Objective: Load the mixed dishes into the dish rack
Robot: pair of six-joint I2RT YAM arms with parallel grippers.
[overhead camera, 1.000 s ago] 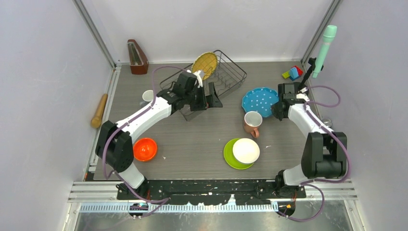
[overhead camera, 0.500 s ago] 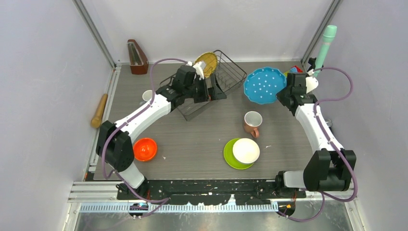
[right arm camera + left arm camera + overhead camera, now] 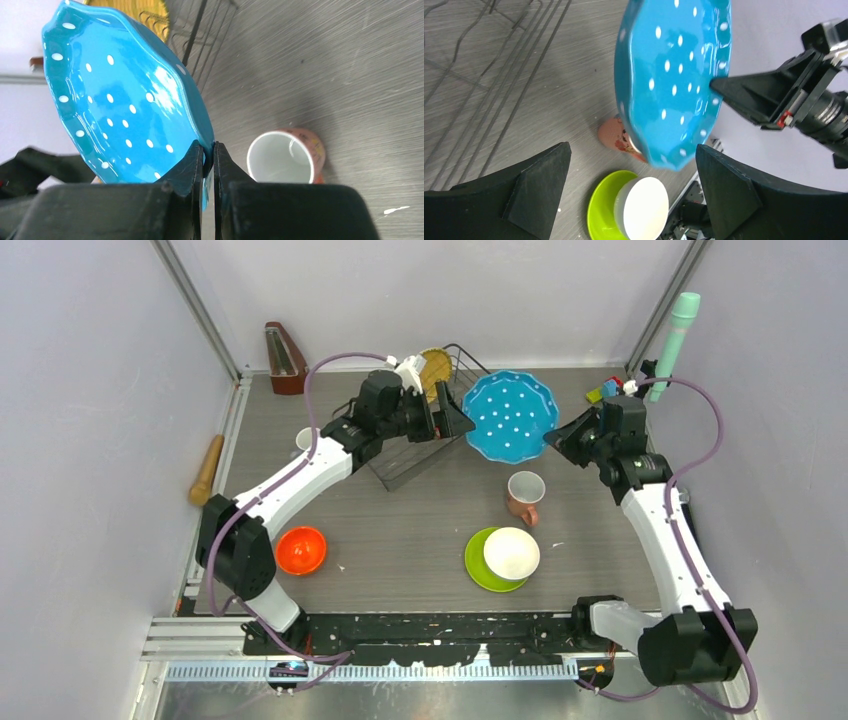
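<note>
Nearest the arm bases, the lime green plate (image 3: 475, 568) lies flat with the white bowl (image 3: 511, 553) resting on it. The orange bowl (image 3: 301, 549) sits well apart to the left. Farther in, the salmon-pink mug (image 3: 525, 494) stands upright on the table, mouth up.

Beyond the mug, the right gripper (image 3: 208, 150) pinches the scalloped rim of the teal-blue plate (image 3: 511, 415), its fingers pressed together on the edge. The plate hangs clear of the table, steeply tilted. Facing it, the left gripper (image 3: 631, 150) is spread wide and holds nothing, with one finger on either side of the plate's lower edge.

Behind them stands the dish rack (image 3: 405, 462), with the round yellow woven plate (image 3: 436, 365) at its far end. The small grey-blue mug (image 3: 307, 439) is just left of the rack. From overhead it cannot be told whether the blue plate touches the rack wire.

The step in hand appears to be passing the blue plate to the left gripper. It is likely done well by bringing the plate's free edge between the left gripper's open fingers. It should then be held steady until those fingers close before the pinch is let go. The left gripper would best close firmly on the plate's edge and take it over, since a single-edge grip may let the glazed plate swing or slip.
</note>
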